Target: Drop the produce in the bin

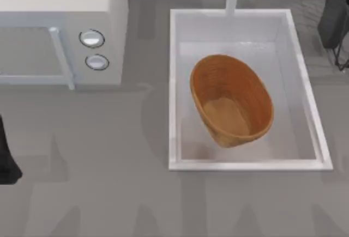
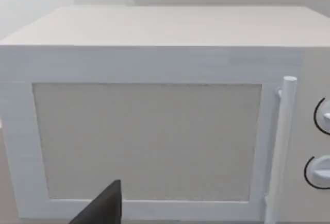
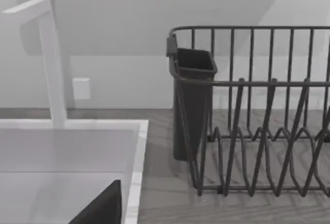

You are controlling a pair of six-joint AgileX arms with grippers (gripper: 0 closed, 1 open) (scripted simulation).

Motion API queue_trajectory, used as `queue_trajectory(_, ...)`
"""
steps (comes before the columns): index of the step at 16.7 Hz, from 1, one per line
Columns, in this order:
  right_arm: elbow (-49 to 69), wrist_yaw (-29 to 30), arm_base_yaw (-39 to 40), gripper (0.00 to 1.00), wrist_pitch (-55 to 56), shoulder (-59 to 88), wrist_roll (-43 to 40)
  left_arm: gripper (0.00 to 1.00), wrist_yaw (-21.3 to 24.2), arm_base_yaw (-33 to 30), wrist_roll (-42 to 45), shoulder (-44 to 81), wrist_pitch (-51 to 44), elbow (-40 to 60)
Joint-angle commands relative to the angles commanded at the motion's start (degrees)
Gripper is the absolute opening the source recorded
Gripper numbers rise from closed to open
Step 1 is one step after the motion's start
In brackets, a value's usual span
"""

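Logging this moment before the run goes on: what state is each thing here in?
Basket: tilted, resting in the sink, nothing inside.
Sink: holds the basket.
Microwave: door shut.
Dish rack: standing on the counter, no dishes in the visible part.
Left arm: parked at the table's left edge.

My dark left arm (image 1: 6, 160) is cut off at the top view's left edge, and the black wire dish rack (image 1: 335, 19) at its right edge.
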Motion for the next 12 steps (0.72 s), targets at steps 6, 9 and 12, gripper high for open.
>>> queue_trajectory(6, 5.7, -0.2, -0.7, 1.00, -4.2, 6.0, -0.8, 1.00, 0.0, 0.0, 0.0, 0.0, 0.0, 0.0)
queue_trajectory(9, 14.4, -0.1, -2.1, 1.00, -10.9, 16.9, -2.0, 1.00, 0.0, 0.0, 0.0, 0.0, 0.0, 0.0)
queue_trajectory(12, 24.9, 0.0, -3.9, 1.00, -19.7, 32.8, -3.6, 1.00, 0.0, 0.0, 0.0, 0.0, 0.0, 0.0)
